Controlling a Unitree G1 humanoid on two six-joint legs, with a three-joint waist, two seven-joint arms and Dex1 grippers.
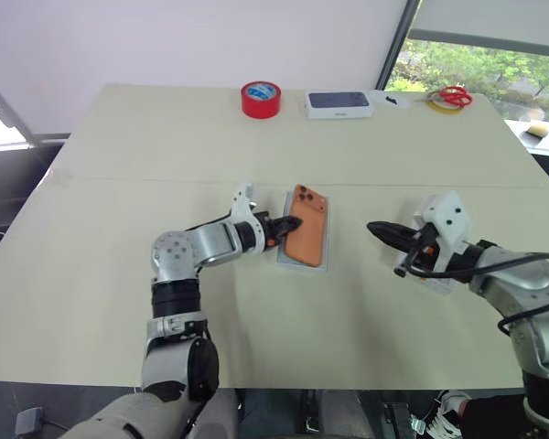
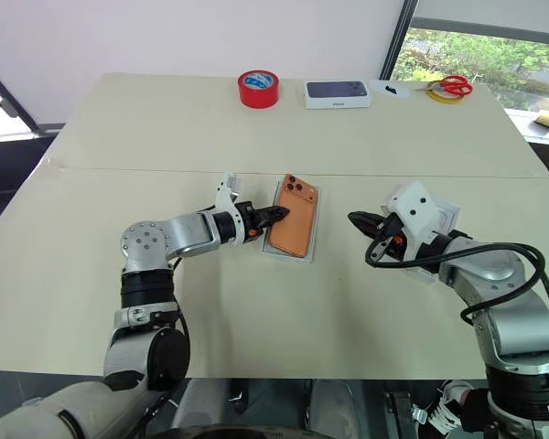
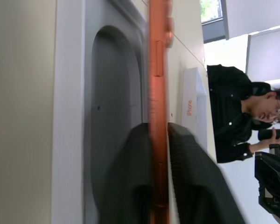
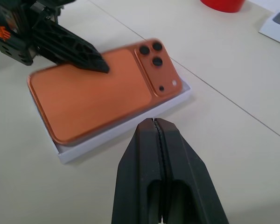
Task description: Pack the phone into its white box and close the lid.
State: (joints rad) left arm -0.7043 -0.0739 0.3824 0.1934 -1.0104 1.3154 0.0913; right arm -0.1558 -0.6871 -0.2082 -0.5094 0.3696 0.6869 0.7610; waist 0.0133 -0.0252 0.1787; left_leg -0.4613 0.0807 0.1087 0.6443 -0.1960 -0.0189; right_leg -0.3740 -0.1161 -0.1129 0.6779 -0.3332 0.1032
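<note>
The left gripper (image 1: 291,222) has the phone (image 1: 307,237) nipped by its long edge, one black finger above and one below, and the phone hangs just over the white box (image 4: 123,128), slightly askew to it. The phone's far long edge rests on or just above the tray's rim; the near edge, at the fingers, sits raised.

The risk here is plain. If the fingers let go with the phone skewed like this, it could perch on the rim instead of dropping flat into the recess. A push toward the far side could also slide the light tray across the table (image 1: 119,183), since nothing pins it down. The lower finger sits between phone and tray floor, so pulling out carelessly could drag the phone back out with it.

The left forearm reaches in low from the side, wrist bent, gripper pointing nearly level and slightly down across the tray. The right gripper (image 2: 354,219) hovers well apart from the phone on the other side, its two fingers pressed tight together and holding nothing, pointing back toward the tray. Under the right wrist lies the lid (image 2: 444,219), not yet picked up.
</note>
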